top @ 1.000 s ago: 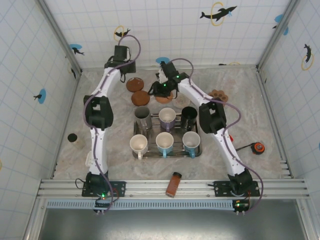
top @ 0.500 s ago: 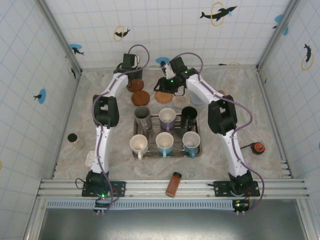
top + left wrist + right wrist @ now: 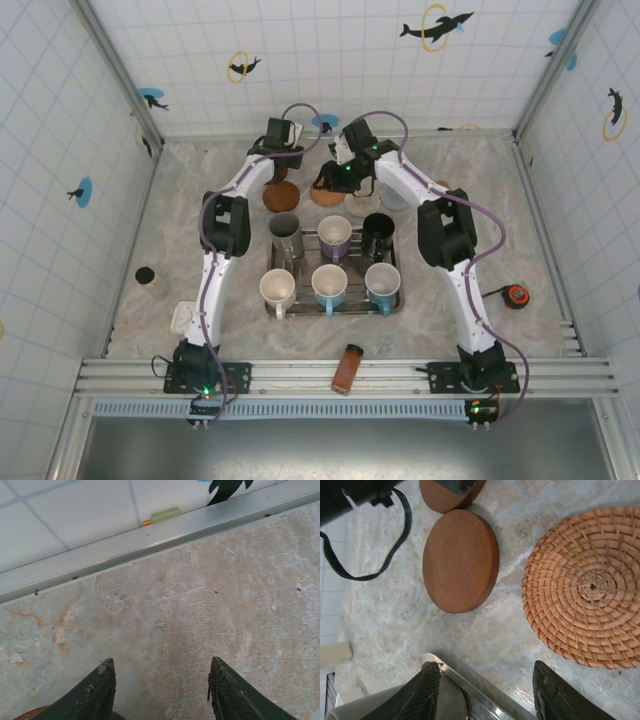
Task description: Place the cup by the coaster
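Note:
Several cups stand in a metal tray [image 3: 335, 308]: a steel cup [image 3: 285, 232], a purple one [image 3: 335, 236], a black one [image 3: 378, 230] and, in the front row, others. Behind the tray lie a round wooden coaster [image 3: 281, 196] [image 3: 461, 560] and a woven coaster [image 3: 322, 198] [image 3: 587, 587]. My right gripper [image 3: 333, 178] [image 3: 487, 666] hangs open and empty over the tray's back rim [image 3: 475, 692], the steel cup [image 3: 395, 702] under its left finger. My left gripper [image 3: 284, 145] [image 3: 161, 662] is open over bare table by the back wall.
A second wooden coaster [image 3: 275, 172] [image 3: 447, 492] lies below my left gripper. A pale coaster [image 3: 362, 202] and a flower-shaped one [image 3: 438, 188] sit to the right. A brown bottle [image 3: 347, 368], a tape measure [image 3: 515, 296] and a small jar [image 3: 146, 276] lie farther out.
My left arm has swung right along the back wall, towards the right gripper. My right gripper has shifted slightly right and its elbow has moved outward. Both stay open and empty.

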